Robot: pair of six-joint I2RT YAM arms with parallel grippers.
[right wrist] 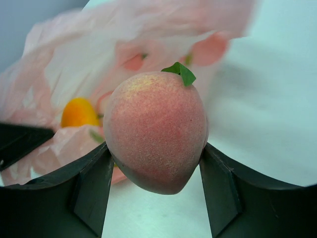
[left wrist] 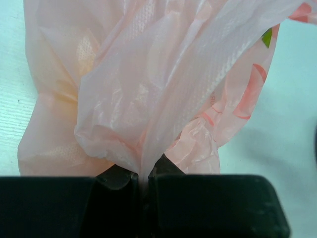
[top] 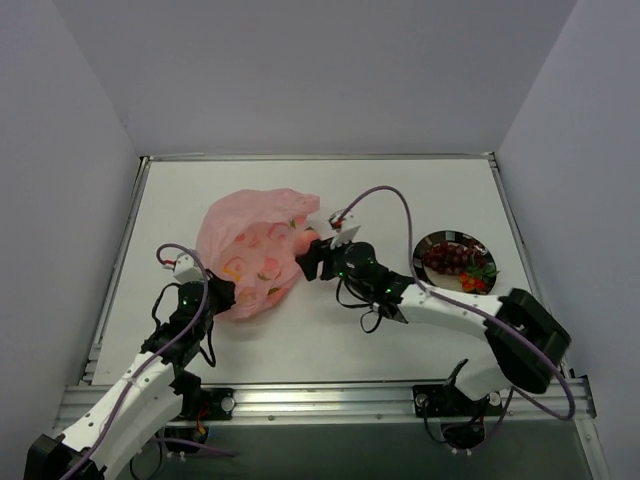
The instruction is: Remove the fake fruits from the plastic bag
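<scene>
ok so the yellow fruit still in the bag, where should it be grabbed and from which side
Across its round middle, in through the open mouth of the bag, the side facing the right gripper. The yellow fruit looks bare just inside that opening; elsewhere plastic covers it. The left gripper is shut on the bag's opposite end. The right gripper holds a peach, so probably set that down first.
</scene>
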